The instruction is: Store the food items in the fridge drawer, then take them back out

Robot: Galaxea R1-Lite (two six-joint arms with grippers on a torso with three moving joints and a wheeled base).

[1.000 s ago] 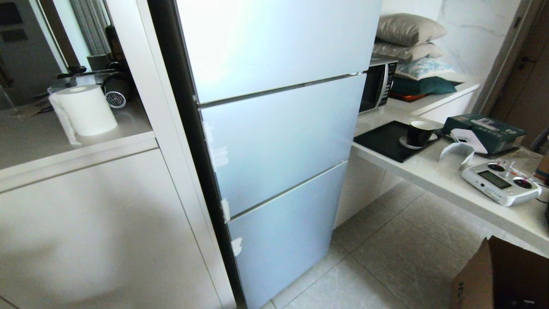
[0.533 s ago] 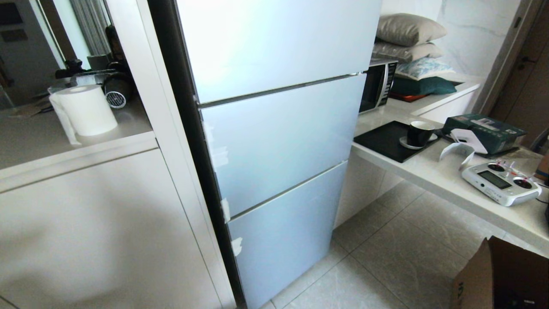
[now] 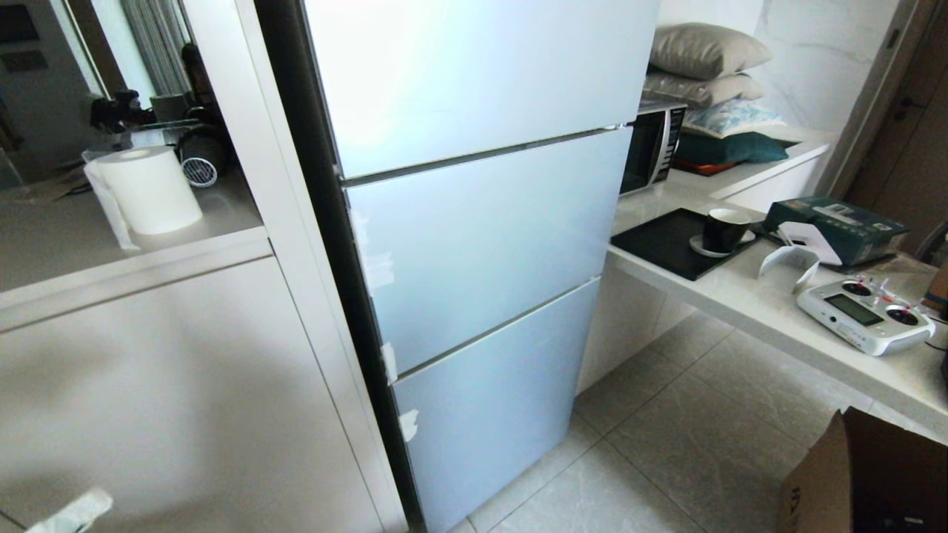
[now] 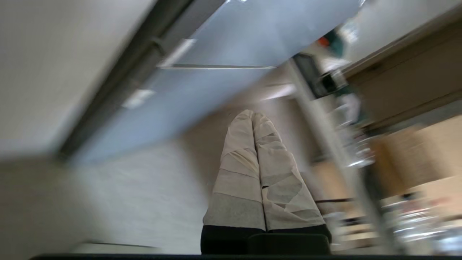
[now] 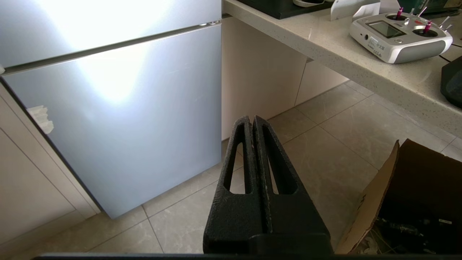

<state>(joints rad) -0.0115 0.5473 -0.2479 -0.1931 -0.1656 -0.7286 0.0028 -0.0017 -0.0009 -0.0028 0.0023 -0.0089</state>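
A tall pale-blue fridge with three shut doors stands straight ahead; the fridge drawer and the food items are hidden. My left gripper, its fingers wrapped in beige tape and pressed together, is shut and empty; its tip shows at the head view's lower left corner, in front of the white cabinet. My right gripper, black, is shut and empty, held level well above the floor tiles, back from the fridge.
A white cabinet with a paper roll stands left of the fridge. To the right, a counter bears a black tray, a cup, a remote controller and a microwave. A cardboard box sits on the floor.
The taped tip of my left gripper has come into the head view at the lower left corner. The fridge, the counter and my right arm have not moved.
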